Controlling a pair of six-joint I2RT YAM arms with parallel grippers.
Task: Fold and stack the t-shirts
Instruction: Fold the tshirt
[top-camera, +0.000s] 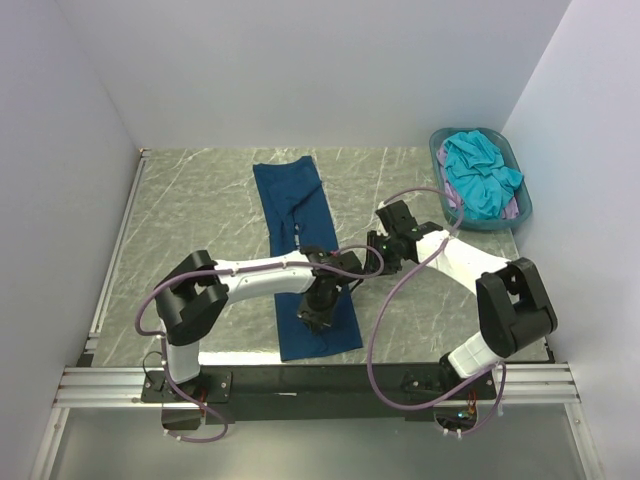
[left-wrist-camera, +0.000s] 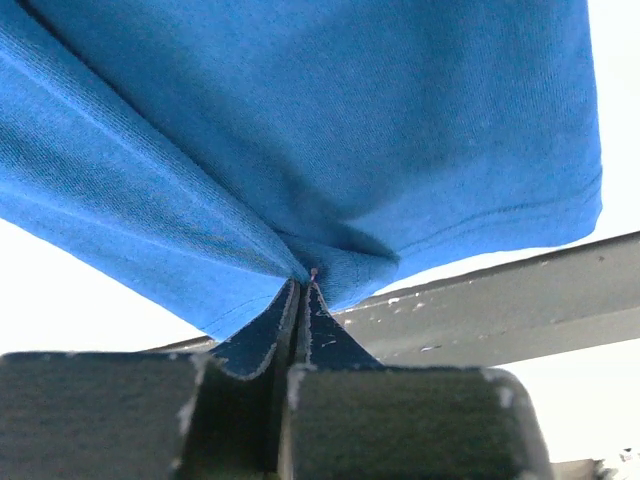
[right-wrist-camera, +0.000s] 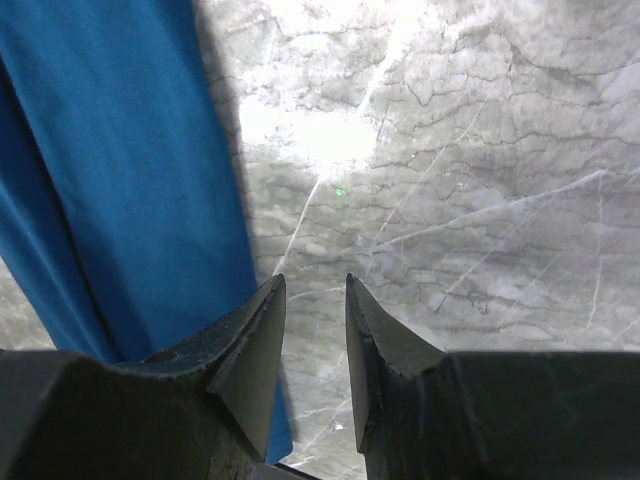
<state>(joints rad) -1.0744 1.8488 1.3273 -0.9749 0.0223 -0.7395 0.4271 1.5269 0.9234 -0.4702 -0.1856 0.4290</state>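
The dark navy t-shirt (top-camera: 290, 200) lies as a long narrow strip down the middle of the table. My left gripper (top-camera: 312, 318) is at its near end and is shut on a pinch of the blue cloth (left-wrist-camera: 350, 130), which bunches into the closed fingertips of that gripper (left-wrist-camera: 305, 280). My right gripper (top-camera: 385, 212) hovers just right of the strip, open, with only bare marble between its fingers (right-wrist-camera: 315, 285). In that view the shirt's edge (right-wrist-camera: 120, 170) runs along the left. A turquoise t-shirt (top-camera: 480, 175) and a pale lilac one (top-camera: 453, 192) lie crumpled in the basket.
The teal plastic basket (top-camera: 520, 205) stands at the far right corner against the wall. White walls close in the marble table (top-camera: 200, 200) on three sides. A dark metal rail (top-camera: 320, 380) runs along the near edge, by the arm bases.
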